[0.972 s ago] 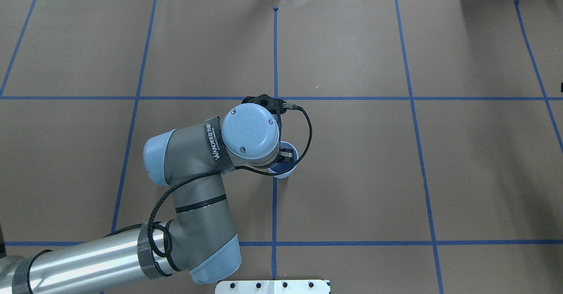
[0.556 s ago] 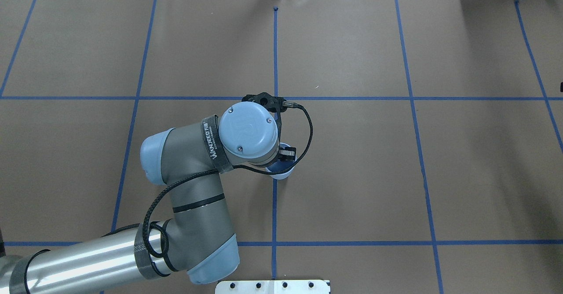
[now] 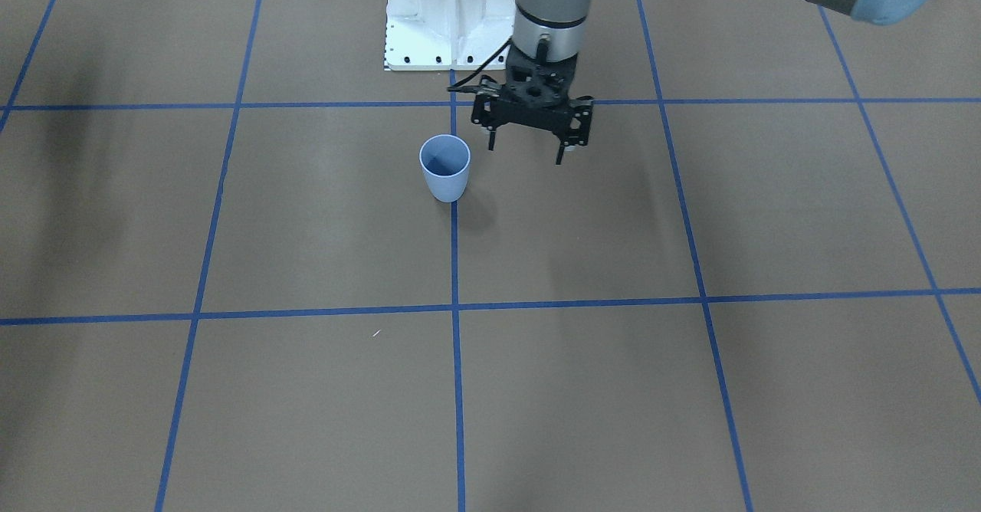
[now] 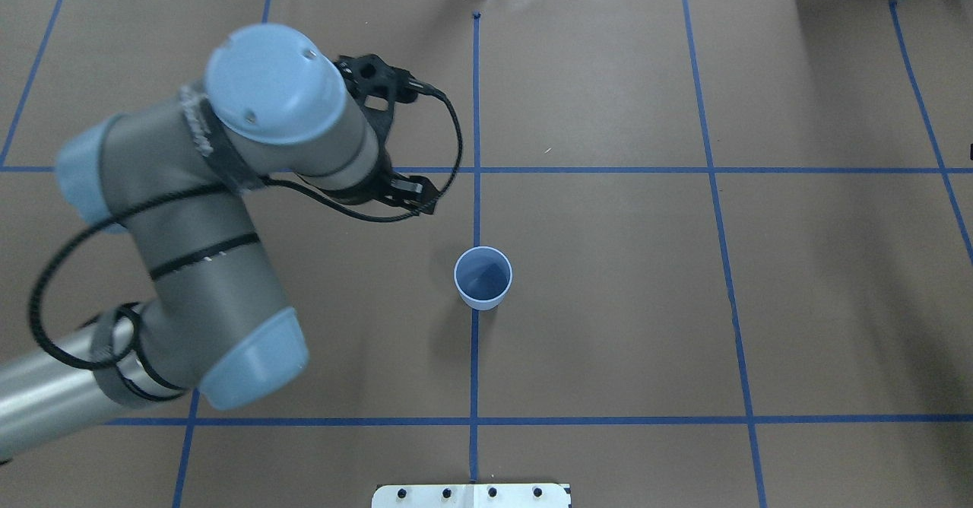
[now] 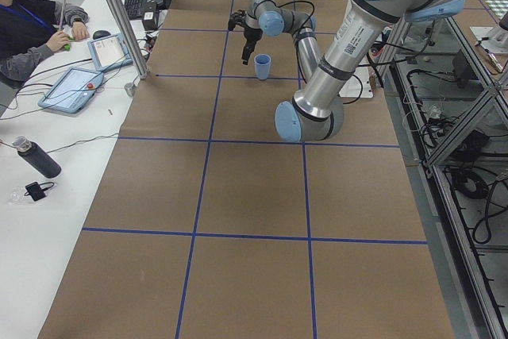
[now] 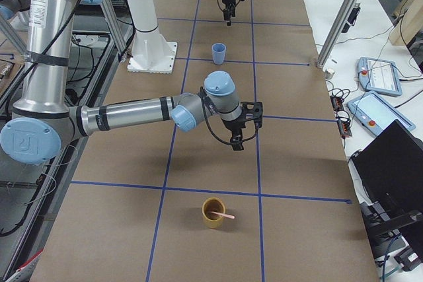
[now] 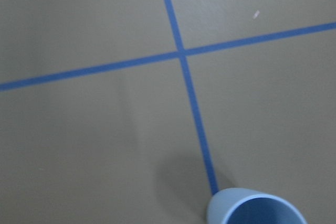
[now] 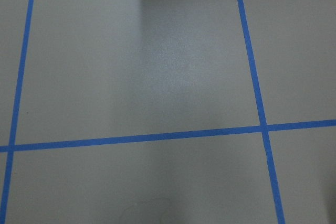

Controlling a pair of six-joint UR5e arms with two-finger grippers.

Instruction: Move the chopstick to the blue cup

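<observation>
The blue cup [image 3: 444,167] stands upright and empty on the centre tape line, also in the overhead view [image 4: 483,278] and at the bottom edge of the left wrist view [image 7: 257,211]. My left gripper [image 3: 527,149] hangs open and empty above the table, beside the cup and apart from it. One of its fingers [image 4: 411,186] shows under the wrist in the overhead view. One pale pink chopstick [image 6: 225,215] lies in a brown cup [image 6: 213,213] at the table's right end. My right gripper [image 6: 247,130] hovers between the two cups. It is open.
The white robot base [image 3: 451,14] stands at the table's near edge. An operator [image 5: 24,13] sits at a side bench with tablets [image 5: 75,85] past the table's far edge. Metal poles [image 6: 344,11] stand along that edge.
My left gripper was low over the blue cup with its fingers at the rim. It has lifted and swung away to the left and farther from the robot. The cup stays in place.
</observation>
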